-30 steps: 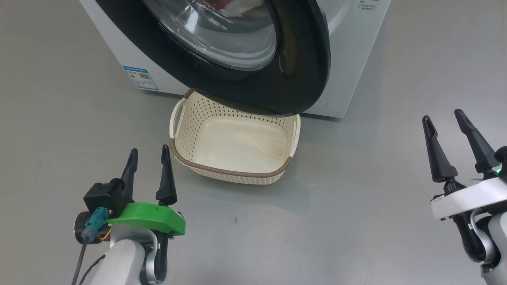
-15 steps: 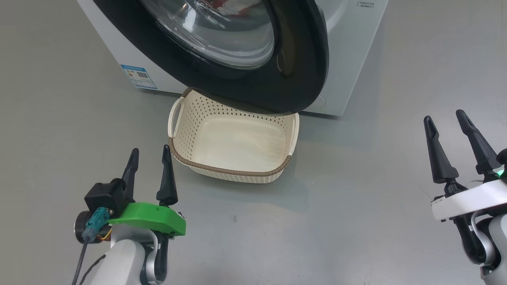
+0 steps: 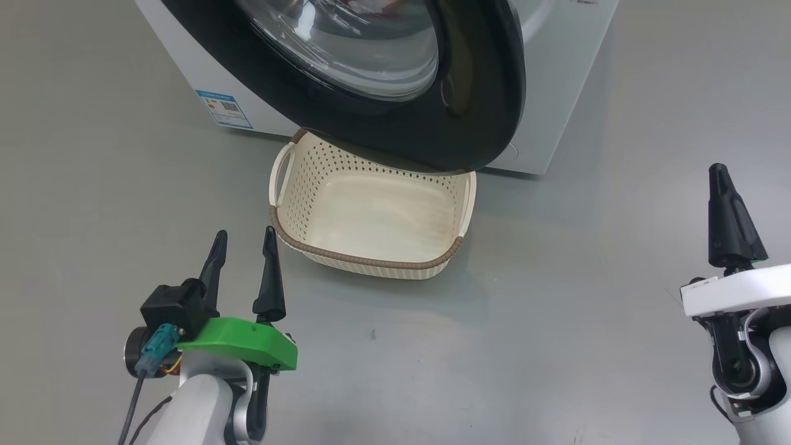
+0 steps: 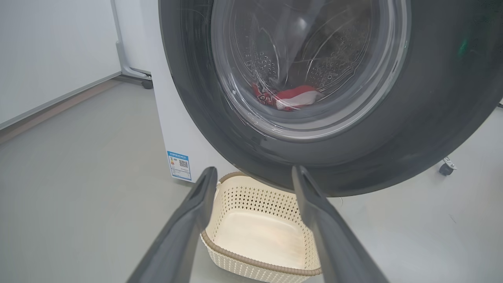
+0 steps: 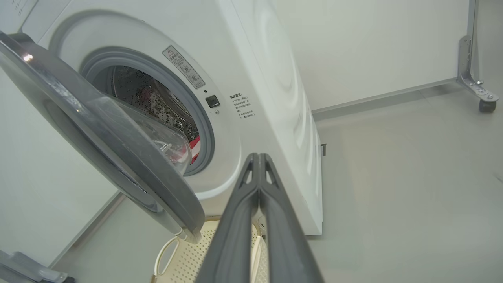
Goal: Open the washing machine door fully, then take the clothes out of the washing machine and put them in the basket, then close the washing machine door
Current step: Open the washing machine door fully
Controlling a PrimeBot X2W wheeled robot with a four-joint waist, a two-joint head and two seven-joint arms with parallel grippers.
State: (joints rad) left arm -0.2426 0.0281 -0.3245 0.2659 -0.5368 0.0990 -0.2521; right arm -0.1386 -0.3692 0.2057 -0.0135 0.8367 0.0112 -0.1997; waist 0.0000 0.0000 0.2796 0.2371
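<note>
The washing machine (image 5: 275, 118) stands ahead of both grippers, the washing machine door (image 3: 488, 93) ajar above the basket (image 3: 371, 259), which sits just beyond the left gripper (image 3: 245, 233). Red-and-white clothes (image 4: 292, 98) lie inside the machine. The left gripper gapes wide and empty; the right gripper (image 3: 719, 173) is pinched together on nothing.

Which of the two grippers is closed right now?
The right gripper, its two dark fingers pressed together on nothing; the left gripper has its fingers spread apart.
</note>
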